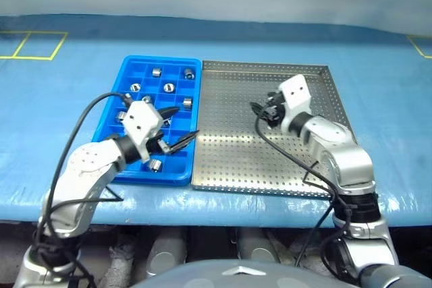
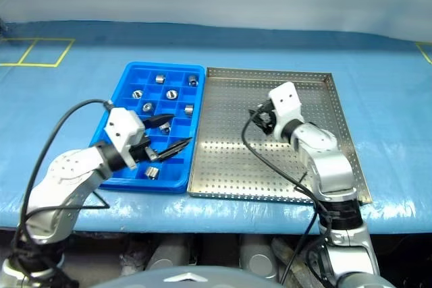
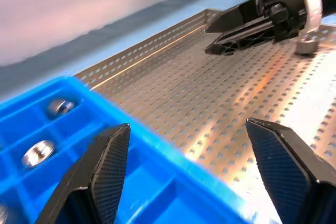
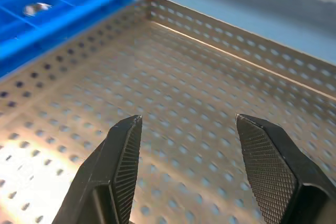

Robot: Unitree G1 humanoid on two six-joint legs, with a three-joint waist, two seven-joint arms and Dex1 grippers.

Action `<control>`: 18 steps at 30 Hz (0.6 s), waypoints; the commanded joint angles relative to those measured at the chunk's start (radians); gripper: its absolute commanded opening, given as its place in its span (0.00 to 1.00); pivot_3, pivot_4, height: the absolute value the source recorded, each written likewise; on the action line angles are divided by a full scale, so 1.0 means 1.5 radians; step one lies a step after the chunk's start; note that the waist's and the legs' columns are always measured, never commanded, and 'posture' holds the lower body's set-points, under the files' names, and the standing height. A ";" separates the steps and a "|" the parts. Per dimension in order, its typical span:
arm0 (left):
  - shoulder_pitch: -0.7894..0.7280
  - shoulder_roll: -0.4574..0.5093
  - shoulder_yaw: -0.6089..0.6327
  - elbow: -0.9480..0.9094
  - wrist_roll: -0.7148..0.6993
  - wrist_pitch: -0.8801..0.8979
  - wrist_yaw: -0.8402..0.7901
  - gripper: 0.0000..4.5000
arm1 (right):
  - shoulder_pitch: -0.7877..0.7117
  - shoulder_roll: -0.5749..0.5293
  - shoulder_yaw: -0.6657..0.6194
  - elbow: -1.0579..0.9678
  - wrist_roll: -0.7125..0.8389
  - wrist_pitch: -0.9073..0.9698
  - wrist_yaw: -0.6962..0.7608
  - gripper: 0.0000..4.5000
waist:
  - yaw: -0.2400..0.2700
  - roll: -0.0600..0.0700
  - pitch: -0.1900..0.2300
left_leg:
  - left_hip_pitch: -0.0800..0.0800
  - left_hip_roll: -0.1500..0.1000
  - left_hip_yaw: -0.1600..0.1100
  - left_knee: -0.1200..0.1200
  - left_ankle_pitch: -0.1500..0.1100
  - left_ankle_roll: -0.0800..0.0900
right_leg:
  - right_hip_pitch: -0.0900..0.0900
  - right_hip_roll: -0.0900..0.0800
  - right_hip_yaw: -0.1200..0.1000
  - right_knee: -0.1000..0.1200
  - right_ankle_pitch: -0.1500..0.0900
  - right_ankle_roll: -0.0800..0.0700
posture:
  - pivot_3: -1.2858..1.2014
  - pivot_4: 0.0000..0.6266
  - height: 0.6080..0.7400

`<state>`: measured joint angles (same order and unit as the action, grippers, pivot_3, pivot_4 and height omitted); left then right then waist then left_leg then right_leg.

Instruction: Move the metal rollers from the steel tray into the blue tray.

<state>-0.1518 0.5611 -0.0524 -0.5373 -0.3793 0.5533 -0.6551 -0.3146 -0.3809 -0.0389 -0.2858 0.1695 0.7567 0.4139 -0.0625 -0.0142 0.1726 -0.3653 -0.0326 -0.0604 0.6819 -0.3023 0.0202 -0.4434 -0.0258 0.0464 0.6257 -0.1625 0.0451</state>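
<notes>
Several metal rollers point(image 1: 168, 88) sit in compartments of the blue tray point(image 1: 132, 65), one of them near its front edge point(image 1: 155, 164). To its right lies the steel tray point(image 1: 270, 166), a metal roller standing on its perforated base. My left gripper point(image 1: 187, 121) hovers open over the blue tray's right side, pointing toward the steel tray, with nothing between its fingers point(image 3: 110, 166). Above the middle of the steel tray, my right gripper point(image 1: 260, 112) points left, open and empty; its fingers point(image 4: 123, 156) frame bare perforated metal.
Both trays rest side by side on a blue-covered table point(image 1: 378, 85), near its front edge. Yellow tape marks point(image 1: 34, 45) lie at the far left. Black cables point(image 1: 81, 126) loop from both wrists.
</notes>
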 commanded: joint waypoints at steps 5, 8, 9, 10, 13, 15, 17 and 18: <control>-0.112 -0.047 -0.096 0.108 0.031 -0.059 -0.056 0.86 | 0.064 -0.003 -0.078 -0.066 0.010 0.036 -0.057 0.67 | -0.034 0.000 0.000 | 0.000 0.000 0.002 0.001 -0.001 0.002 | 0.000 0.001 0.003 0.000 0.001 0.002 | 0.42 0.24 1.00; -0.134 -0.059 -0.116 0.140 0.037 -0.071 -0.078 0.86 | 0.080 0.001 -0.097 -0.069 0.009 0.047 -0.078 0.67 | -0.048 0.000 0.000 | 0.001 0.000 0.005 0.001 -0.001 0.003 | 0.000 0.001 0.006 0.000 0.001 0.003 | 0.42 0.24 1.00; -0.139 -0.063 -0.122 0.146 0.038 -0.074 -0.084 0.86 | 0.083 0.003 -0.103 -0.068 0.009 0.049 -0.084 0.67 | -0.051 0.000 0.000 | 0.002 0.000 0.005 0.001 -0.001 0.003 | 0.000 0.001 0.006 0.000 0.002 0.003 | 0.42 0.24 1.00; -0.143 -0.067 -0.127 0.151 0.038 -0.075 -0.090 0.86 | 0.084 0.006 -0.109 -0.065 0.011 0.051 -0.091 0.67 | -0.056 0.000 0.000 | 0.002 0.000 0.006 0.001 -0.001 0.003 | 0.000 0.001 0.007 0.000 0.001 0.005 | 0.42 0.24 1.00; -0.155 -0.077 -0.150 0.169 0.048 -0.079 -0.104 0.86 | 0.086 0.017 -0.129 -0.058 0.018 0.057 -0.109 0.67 | -0.063 0.000 0.000 | 0.002 0.000 0.008 0.002 -0.002 0.004 | 0.000 0.002 0.010 0.000 0.001 0.008 | 0.42 0.24 1.00; -0.158 -0.081 -0.165 0.174 0.056 -0.082 -0.110 0.86 | 0.089 0.019 -0.134 -0.055 0.023 0.060 -0.111 0.67 | -0.068 0.000 0.000 | 0.002 0.000 0.009 0.002 -0.002 0.005 | 0.000 0.002 0.011 0.000 0.001 0.009 | 0.42 0.24 1.00; -0.157 -0.084 -0.174 0.172 0.059 -0.084 -0.115 0.86 | 0.093 0.019 -0.137 -0.056 0.025 0.065 -0.116 0.67 | -0.074 0.000 0.000 | 0.003 0.000 0.010 0.002 -0.002 0.005 | 0.000 0.002 0.013 0.000 0.002 0.010 | 0.42 0.24 1.00; -0.156 -0.085 -0.177 0.170 0.059 -0.083 -0.117 0.86 | 0.095 0.019 -0.140 -0.054 0.026 0.067 -0.119 0.67 | -0.076 0.000 0.000 | 0.003 0.000 0.010 0.002 -0.002 0.006 | 0.000 0.002 0.013 0.000 0.002 0.010 | 0.42 0.24 1.00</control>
<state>-0.3737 0.4361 -0.3151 -0.2719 -0.2945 0.4476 -0.8210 -0.1721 -0.3504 -0.2191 -0.3466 0.2035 0.8572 0.2483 -0.1771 -0.0138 0.1724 -0.3614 -0.0330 -0.0443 0.6851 -0.3051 0.0288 -0.4436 -0.0230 0.0669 0.6252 -0.1599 0.0605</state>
